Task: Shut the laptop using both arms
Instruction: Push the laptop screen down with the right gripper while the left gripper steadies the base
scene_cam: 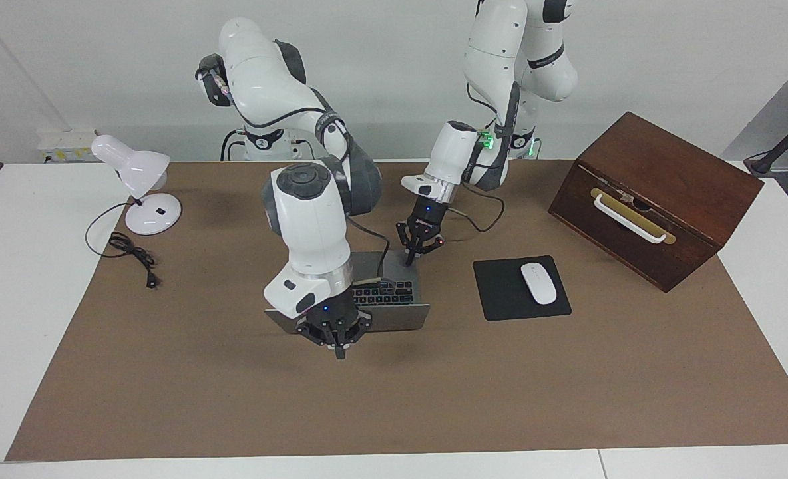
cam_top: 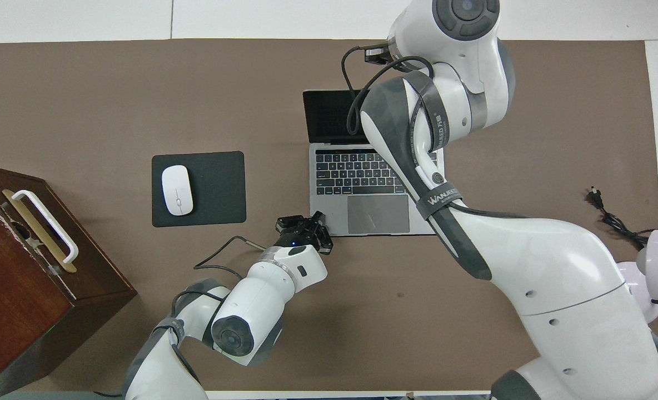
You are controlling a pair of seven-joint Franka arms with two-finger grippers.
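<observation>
Laptop sits open at the centre of the facing frame, its hinge line running across the table from one arm's end to the other; the lid leans back away from the robots, so it has to swing toward them to close.

Right gripper hangs in the lower centre of that frame, at the lid's free edge and on its back face; its jaws look clenched on nothing, and in the overhead frame the arm hides it.

Left gripper is down at the base's corner nearest the robots, toward the left arm's end, tip touching or just beside the metal; its jaws also look pressed together and grasp nothing.

My reading is that the right gripper is the one placed to tip the lid, while the left steadies the base.

Count: one laptop; two arms; one mouse on one mouse pad; one lamp; one wooden box.
</observation>
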